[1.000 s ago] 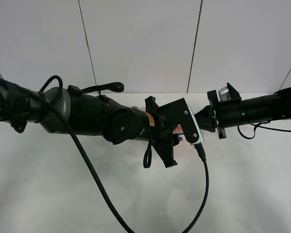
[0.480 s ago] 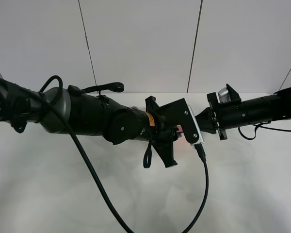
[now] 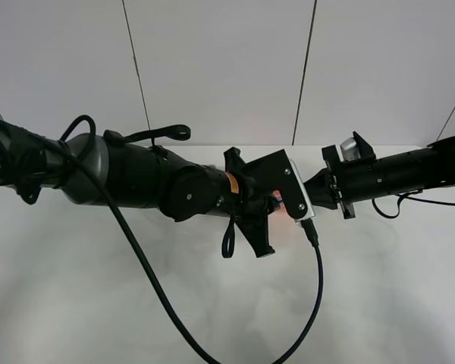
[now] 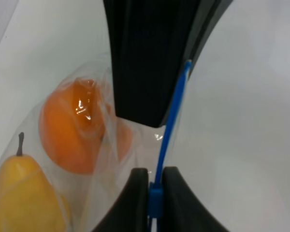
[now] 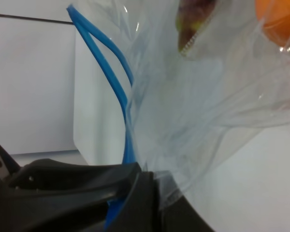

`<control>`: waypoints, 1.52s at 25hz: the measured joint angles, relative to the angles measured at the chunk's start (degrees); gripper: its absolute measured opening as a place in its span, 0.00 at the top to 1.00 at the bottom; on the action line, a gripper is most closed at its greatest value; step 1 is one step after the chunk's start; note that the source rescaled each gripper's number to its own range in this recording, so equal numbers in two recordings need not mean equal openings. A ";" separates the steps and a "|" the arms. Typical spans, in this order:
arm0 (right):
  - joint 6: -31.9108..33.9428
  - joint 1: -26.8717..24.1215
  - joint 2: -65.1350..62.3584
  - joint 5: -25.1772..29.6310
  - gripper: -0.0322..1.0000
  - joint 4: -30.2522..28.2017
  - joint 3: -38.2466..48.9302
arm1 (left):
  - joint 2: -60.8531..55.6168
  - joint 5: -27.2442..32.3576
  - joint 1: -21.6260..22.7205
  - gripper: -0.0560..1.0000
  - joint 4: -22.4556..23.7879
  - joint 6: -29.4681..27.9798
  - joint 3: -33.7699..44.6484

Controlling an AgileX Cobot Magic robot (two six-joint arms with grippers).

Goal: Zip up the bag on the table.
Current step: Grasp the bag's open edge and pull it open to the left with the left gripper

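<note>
Showing white table [image 3: 379,288], pale seamed wall [image 3: 212,68] behind table. Keeping clear bag [image 4: 99,159] mid-table. Pinching blue zipper [image 4: 171,121] in left gripper [image 4: 154,181], fully closed; clamping bag edge in right gripper [image 5: 145,186], closed too.

Your left gripper [image 4: 154,187] is pinched on the bag [image 4: 108,140], blue strip [image 4: 170,121] between its fingertips [image 4: 135,186]; right gripper [image 5: 135,191] clamps it too.

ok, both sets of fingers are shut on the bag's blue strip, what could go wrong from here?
1. The blue strip stands split into two tracks near the right fingers; a slide by the left fingers may leave them unmated.
2. The right fingers pinch bunched bag film, which could slip or tear under pull.
</note>
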 joint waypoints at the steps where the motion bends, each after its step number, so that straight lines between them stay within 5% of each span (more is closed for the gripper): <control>1: 0.00 0.00 0.00 -0.11 0.97 0.00 0.00 | 0.00 0.00 0.00 0.95 0.00 0.00 0.00; 11: 0.00 -0.27 0.00 -0.22 0.97 -0.83 0.00 | 0.00 1.29 0.79 0.95 0.00 1.62 -0.07; 38: 0.00 -0.27 0.00 -1.54 0.97 -1.42 -0.18 | 0.00 7.43 16.26 0.95 -0.66 8.73 -0.07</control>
